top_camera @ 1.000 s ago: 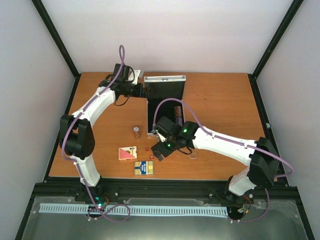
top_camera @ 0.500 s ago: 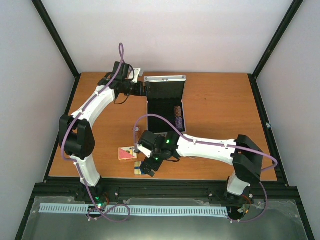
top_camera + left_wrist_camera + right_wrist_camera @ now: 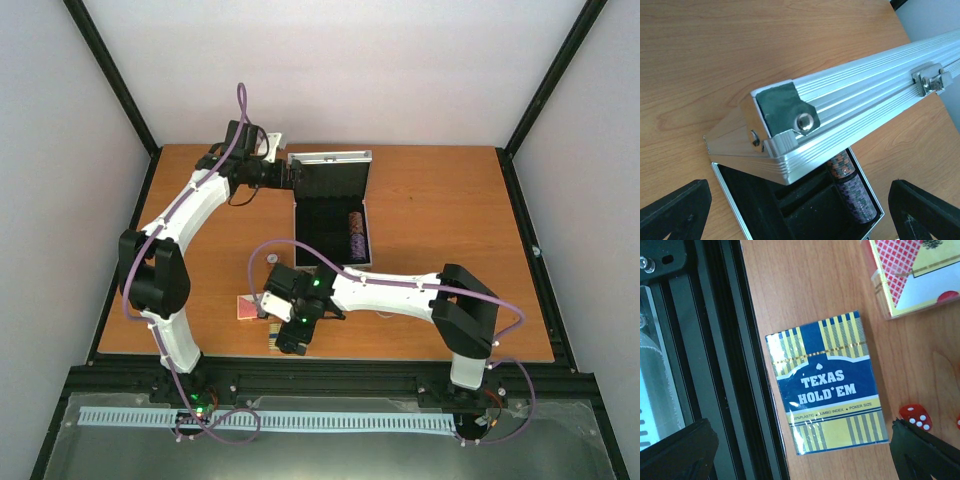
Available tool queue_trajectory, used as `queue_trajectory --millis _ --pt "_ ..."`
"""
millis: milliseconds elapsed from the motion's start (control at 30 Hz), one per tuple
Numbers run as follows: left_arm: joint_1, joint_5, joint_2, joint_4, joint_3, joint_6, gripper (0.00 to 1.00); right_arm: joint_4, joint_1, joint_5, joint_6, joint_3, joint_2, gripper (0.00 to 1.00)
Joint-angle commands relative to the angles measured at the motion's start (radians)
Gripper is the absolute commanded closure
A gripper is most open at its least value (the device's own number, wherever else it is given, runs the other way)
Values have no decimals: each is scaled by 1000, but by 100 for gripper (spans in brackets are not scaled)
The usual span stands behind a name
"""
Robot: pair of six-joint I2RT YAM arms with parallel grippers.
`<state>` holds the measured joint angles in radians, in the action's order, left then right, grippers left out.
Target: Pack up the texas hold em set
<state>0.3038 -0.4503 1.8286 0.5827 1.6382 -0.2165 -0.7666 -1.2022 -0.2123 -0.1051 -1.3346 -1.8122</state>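
Hovering directly above the blue card deck (image 3: 829,385), the right gripper (image 3: 800,445) has its fingers spread wide on either side of the deck's long edges, touching nothing. The deck lies flat on the tabletop (image 3: 440,200), with one long edge right at the black frame rail. Its face reads "TEXAS HOLD'EM", and smaller print says "100% PLASTIC · JUMBO INDEX · POKER SIZE".

The deck looks light and rigid, and a glossy clear wrap probably makes it slippery. A firm pinch across the narrow width, at mid-length, seems the best hold. The finger on the rail side will likely have little room to come down.

A red-backed deck (image 3: 912,272) sits just past the blue deck's far end, and a small red die (image 3: 915,416) lies near its other long edge. Well beyond the blue deck is the aluminium case (image 3: 318,228), with its black lining showing and its lid (image 3: 855,97) raised. A chip stack (image 3: 852,187) lies in one compartment. The left gripper (image 3: 800,215) is at the lid's corner, with its fingers wide apart and not clamping it.
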Motion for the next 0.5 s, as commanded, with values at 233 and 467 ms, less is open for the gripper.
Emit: queue_trajectory --millis 233,467 --pt "6 -17 14 -14 38 -3 0 -13 -15 -44 -85 -60 -78 6" --pt "6 -17 17 -17 34 -1 0 -12 -21 -67 -87 -47 -105 10"
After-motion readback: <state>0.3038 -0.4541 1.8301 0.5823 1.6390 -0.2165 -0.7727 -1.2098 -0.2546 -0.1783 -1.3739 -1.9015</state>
